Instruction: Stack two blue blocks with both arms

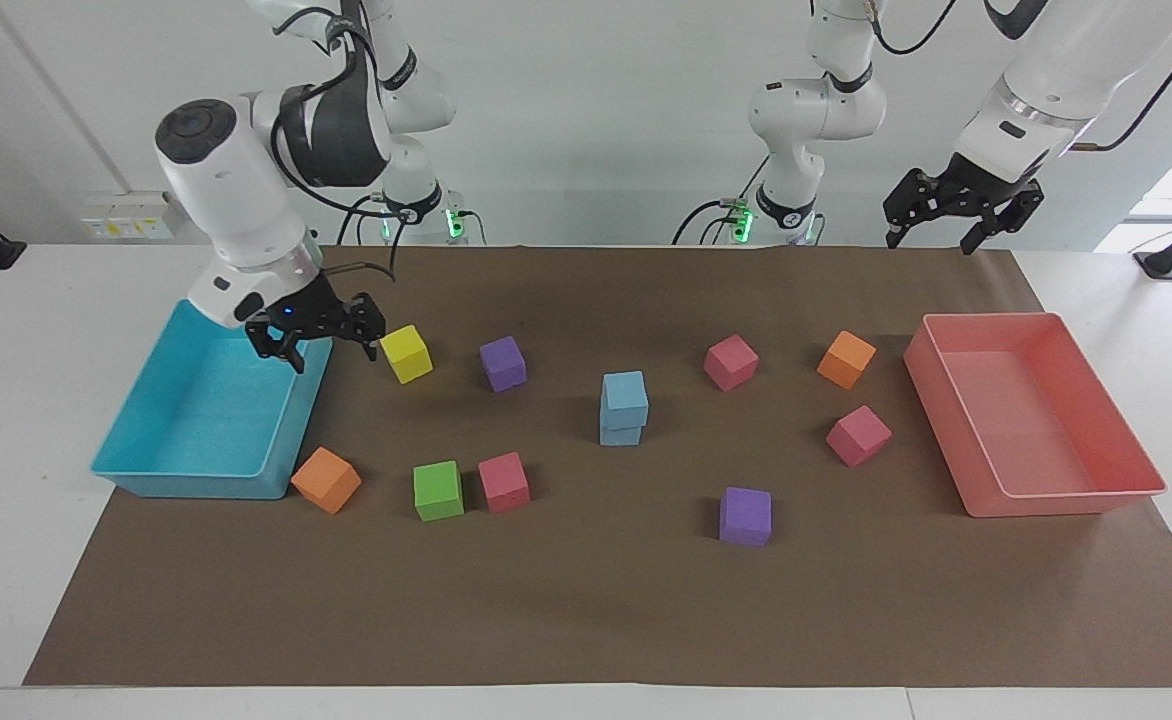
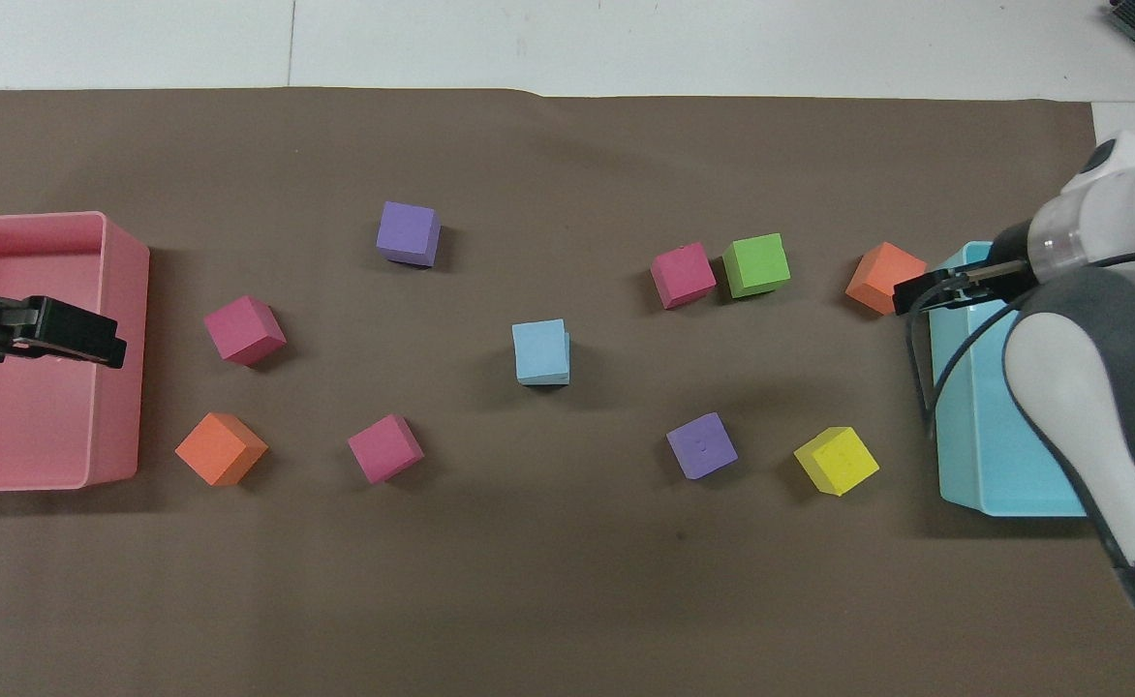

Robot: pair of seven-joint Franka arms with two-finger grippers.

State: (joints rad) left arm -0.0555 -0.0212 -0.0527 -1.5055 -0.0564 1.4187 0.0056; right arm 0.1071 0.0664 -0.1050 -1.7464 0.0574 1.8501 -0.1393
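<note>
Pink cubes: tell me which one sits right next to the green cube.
The pink cube toward the right arm's end, almost touching the green cube. The other two pink cubes lie nearer the pink tray.

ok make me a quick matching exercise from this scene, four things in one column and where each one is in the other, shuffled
Things:
1. upper blue block
2. green cube
3. right gripper
4. left gripper

Places:
A. up in the air, over the side of the pink tray nearer the cubes
B. on top of the lower blue block
C. over the edge of the turquoise tray, beside the orange cube
D. on the mat beside a pink cube

Pairs: 1-B, 2-D, 3-C, 4-A
</note>
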